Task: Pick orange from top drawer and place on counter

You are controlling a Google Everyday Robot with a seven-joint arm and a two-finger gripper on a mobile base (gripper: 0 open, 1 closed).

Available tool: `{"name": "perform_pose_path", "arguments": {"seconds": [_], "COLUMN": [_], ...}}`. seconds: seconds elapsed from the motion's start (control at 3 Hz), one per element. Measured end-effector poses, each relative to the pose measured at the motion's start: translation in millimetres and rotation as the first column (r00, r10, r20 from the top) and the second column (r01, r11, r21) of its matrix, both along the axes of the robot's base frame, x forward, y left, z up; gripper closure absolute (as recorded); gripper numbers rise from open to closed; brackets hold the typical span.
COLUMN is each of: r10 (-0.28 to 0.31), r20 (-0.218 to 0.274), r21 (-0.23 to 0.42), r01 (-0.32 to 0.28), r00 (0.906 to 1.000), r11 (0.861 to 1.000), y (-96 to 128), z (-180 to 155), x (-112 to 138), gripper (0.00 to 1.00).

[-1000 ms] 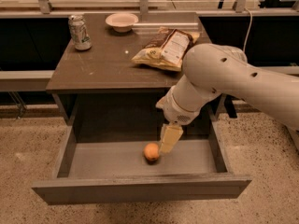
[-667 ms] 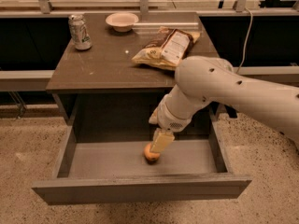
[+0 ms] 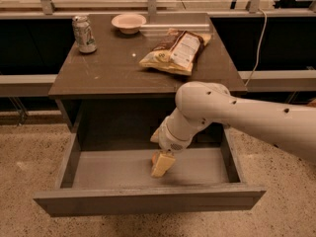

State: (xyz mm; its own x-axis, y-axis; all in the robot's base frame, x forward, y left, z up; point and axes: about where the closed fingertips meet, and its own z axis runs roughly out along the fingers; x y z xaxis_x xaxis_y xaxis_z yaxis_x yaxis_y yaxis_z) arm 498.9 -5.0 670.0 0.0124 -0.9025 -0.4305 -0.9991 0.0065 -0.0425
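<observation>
The top drawer (image 3: 103, 171) stands pulled out below the counter (image 3: 113, 70). My gripper (image 3: 162, 165) reaches down into the drawer near the middle of its floor, on the end of the white arm (image 3: 232, 113) that comes in from the right. The orange (image 3: 154, 157) is almost wholly hidden behind the gripper; only a small orange edge shows at its upper left. The gripper is right at the orange, low over the drawer floor.
On the counter stand a soda can (image 3: 84, 33) at the back left, a pale bowl (image 3: 129, 22) at the back middle and a chip bag (image 3: 177, 51) at the right. The drawer's front panel (image 3: 148, 201) juts out over the speckled floor (image 3: 24, 152).
My gripper has moved left and down onto the orange, which lay in plain sight beside it a second ago and is now nearly covered.
</observation>
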Motion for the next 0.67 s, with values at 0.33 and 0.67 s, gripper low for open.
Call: {"name": "perform_pose_path", "arguments": {"seconds": [0.33,0.67], "r10": [-0.019,-0.045], "r20": [-0.026,-0.032], "r21": [-0.003,-0.014], "r01": [0.019,0.045], "r00": [0.9995,0.9985], "r11": [1.0,0.999], "y": [0.7,-4.5], "z": [-24.3,-43.3], "x": [1.9,10.7], "gripper": [0.33,0.35]}}
